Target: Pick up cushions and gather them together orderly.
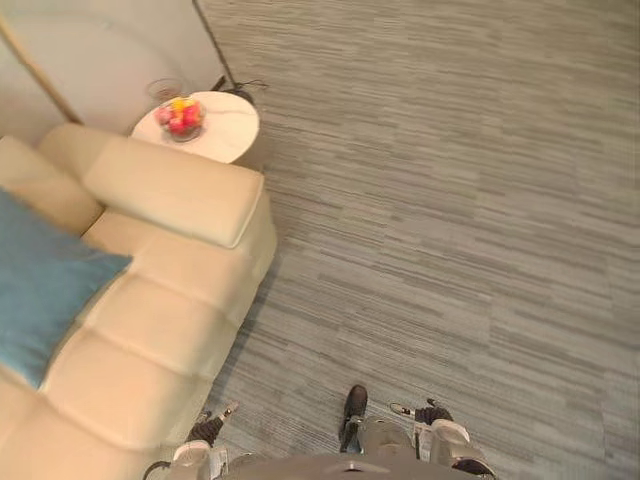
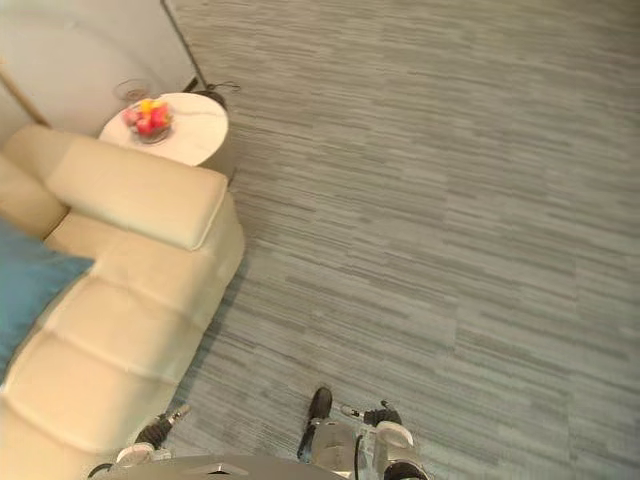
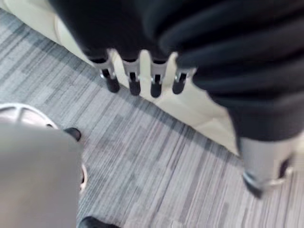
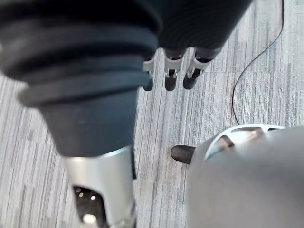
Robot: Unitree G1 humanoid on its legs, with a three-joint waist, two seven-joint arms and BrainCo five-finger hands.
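left hand point(image 3: 134, 78), right hand point(image 4: 170, 78) relaxed, empty | blue cushion point(image 1: 40, 285) left on sofa point(image 1: 150, 350): looks soft, light | I'd pinch its corner

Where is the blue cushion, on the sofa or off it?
On it: the blue cushion rests on the cream sofa, not touching the carpet.

Our two head eyes look steeply down from up high, a touch apart, so both share the same cream sofa point(image 1: 170, 330), the round table point(image 1: 232, 132) just past the sofa's armrest and the grey carpet point(image 1: 450, 220) beside it. Each wrist cam sits super close behind its own hand. We see the left hand point(image 3: 134, 81) against the sofa's edge and the right hand point(image 4: 170, 79) over carpet.
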